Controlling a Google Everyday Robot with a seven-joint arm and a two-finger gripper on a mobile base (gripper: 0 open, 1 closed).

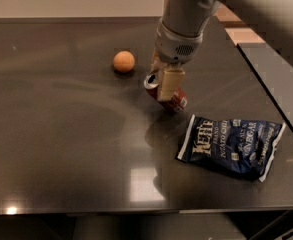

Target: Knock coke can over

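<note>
- Gripper [162,87]: reaches down from the upper right to mid-table, opening around the coke can, with one pale finger [167,83] across the can's near side.
- Coke can [177,100]: sits between the orange ball and the chip bag, tilted, silver top to the left and base toward the bag. It is not yet lying flat.
- Step in hand, as judged: tipping. Carry the lean on until the can's side meets the table [61,134], and let go low.
- Orange ball [124,61]: near the can top but apart from it. Keep the fall clear of it.
- Chip bag [231,146]: close to the can's base. The base may skid onto it.
- Table surface: glossy, probably slick, so expect the can to roll.
</note>
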